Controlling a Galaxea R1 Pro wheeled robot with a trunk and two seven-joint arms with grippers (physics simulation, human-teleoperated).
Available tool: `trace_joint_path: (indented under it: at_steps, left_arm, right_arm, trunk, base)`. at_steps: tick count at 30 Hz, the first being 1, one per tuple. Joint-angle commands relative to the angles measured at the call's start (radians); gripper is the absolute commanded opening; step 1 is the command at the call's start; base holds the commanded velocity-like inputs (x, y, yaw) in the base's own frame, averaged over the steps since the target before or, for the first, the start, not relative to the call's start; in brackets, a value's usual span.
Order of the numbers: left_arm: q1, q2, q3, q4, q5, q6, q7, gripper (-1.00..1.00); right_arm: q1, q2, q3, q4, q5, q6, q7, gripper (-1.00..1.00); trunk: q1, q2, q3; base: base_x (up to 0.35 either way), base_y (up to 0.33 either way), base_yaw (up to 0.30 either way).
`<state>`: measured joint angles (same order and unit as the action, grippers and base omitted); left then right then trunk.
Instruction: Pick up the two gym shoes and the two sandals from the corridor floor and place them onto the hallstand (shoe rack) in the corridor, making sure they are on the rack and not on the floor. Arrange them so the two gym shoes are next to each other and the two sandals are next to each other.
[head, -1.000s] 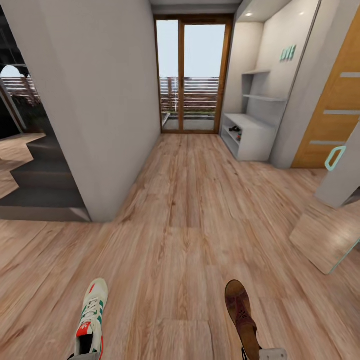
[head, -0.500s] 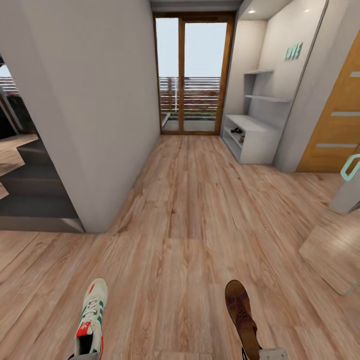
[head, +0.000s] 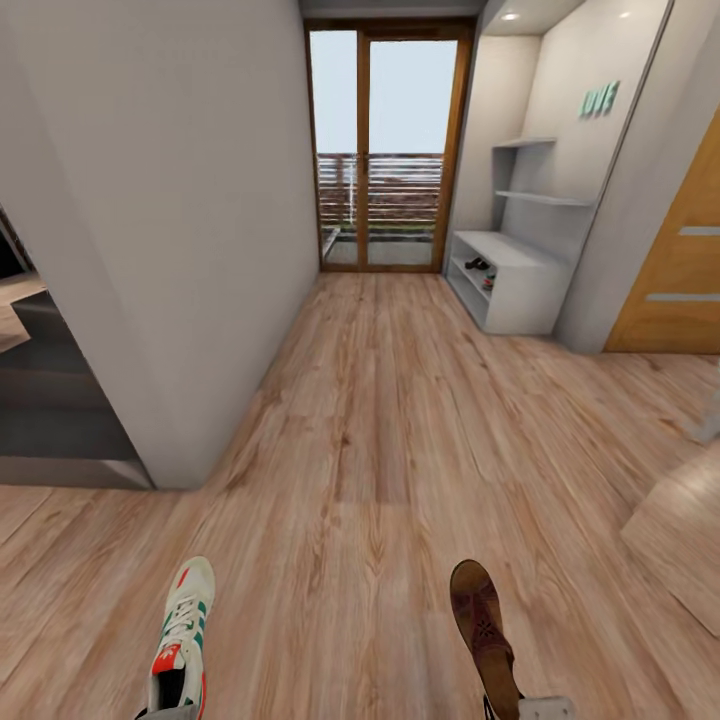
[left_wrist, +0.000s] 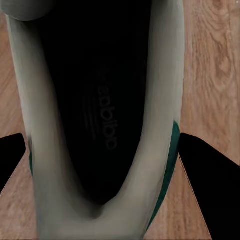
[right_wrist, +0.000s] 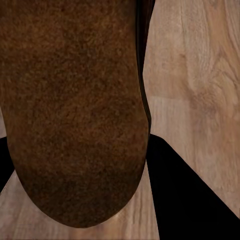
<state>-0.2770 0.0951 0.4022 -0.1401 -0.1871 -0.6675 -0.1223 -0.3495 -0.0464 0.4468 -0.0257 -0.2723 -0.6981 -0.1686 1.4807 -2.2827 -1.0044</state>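
Gym shoe (head: 184, 640) sat near-left with the left gripper (left_wrist: 105, 150) clamped across its heel collar, a finger on each side; sandal (head: 484, 625) sat near-right, pinched at the heel end by the right gripper (right_wrist: 80, 165). Both looked light, soft-walled, so I'd judge heel grips could sag or twist. Hallstand (head: 512, 282) stood far right down the corridor floor (head: 380, 450), something dark on its lower shelf.

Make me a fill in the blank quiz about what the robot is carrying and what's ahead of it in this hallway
1. The left gripper holds a white ____.
2. The right gripper holds a brown ____.
3. The white hallstand stands against the corridor's ____ wall.
4. At the corridor's far end is a glass ____.

Missing words: gym shoe; sandal; right; door
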Motion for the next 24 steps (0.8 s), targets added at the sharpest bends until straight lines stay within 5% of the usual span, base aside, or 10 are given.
trace_joint_path:
  at_steps: [1,24]
  left_arm:
    - [-0.001,0.000,0.009,0.001,-0.006,-0.003,-0.005,-1.00]
    - [-0.001,0.000,0.009,-0.001,-0.006,-0.003,-0.005,-1.00]
  right_arm:
    - [0.000,0.000,0.009,0.000,-0.008,-0.001,-0.002,-1.00]
    - [0.000,0.000,0.009,0.000,-0.008,-0.001,-0.002,-1.00]
  trunk:
    - [0.000,0.000,-0.001]
    - [0.000,0.000,-0.001]
  base:
    - [0.337,0.000,0.000]
    - [0.337,0.000,0.000]
